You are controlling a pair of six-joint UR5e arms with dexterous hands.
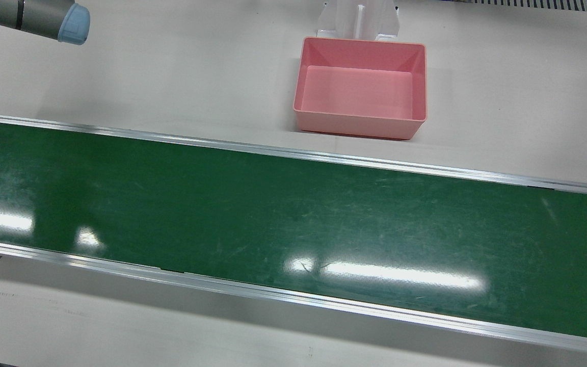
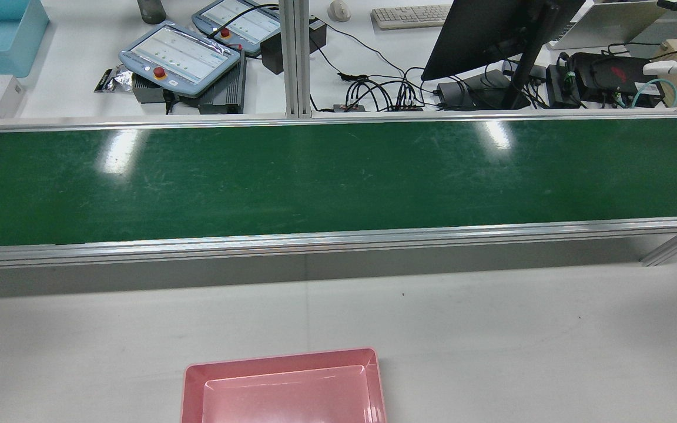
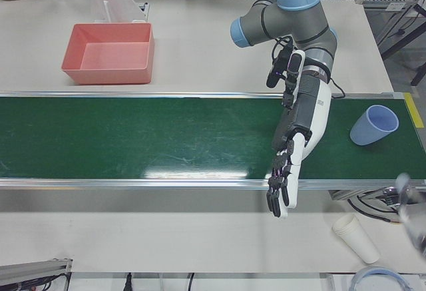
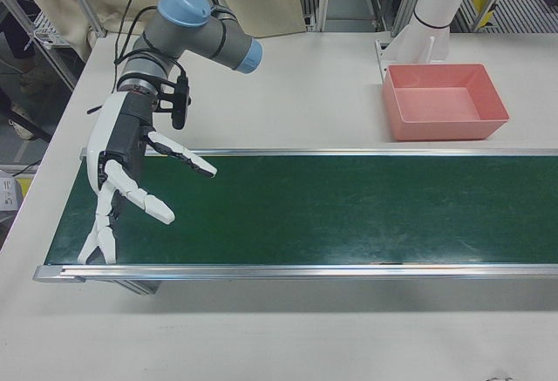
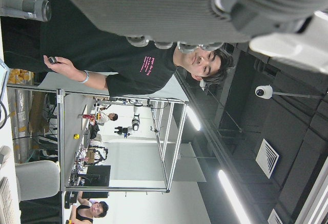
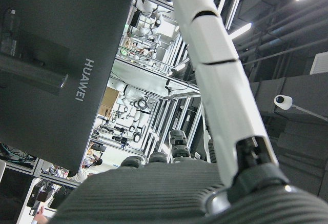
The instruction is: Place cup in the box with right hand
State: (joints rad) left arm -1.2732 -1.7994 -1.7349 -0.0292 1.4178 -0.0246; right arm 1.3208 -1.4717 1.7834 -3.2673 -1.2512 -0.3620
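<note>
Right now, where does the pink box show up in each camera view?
Front view: pink box top centre, beyond the green belt.
Rear view: bottom centre, cropped.
Left-front view: upper left.
Right-front view: upper right.
Hand views: not in them.
Shared landmark: the green belt.

"HUAWEI" on the black monitor [image 6: 61, 70]; pink T-shirt print [image 5: 148, 65] seems unreadable.

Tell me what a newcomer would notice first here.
The long green belt runs across the whole table, with the pink box standing empty on the robot's side of it. The blue cup stands upright at the belt's end near the open left hand; the right hand hangs open over the opposite end.
</note>
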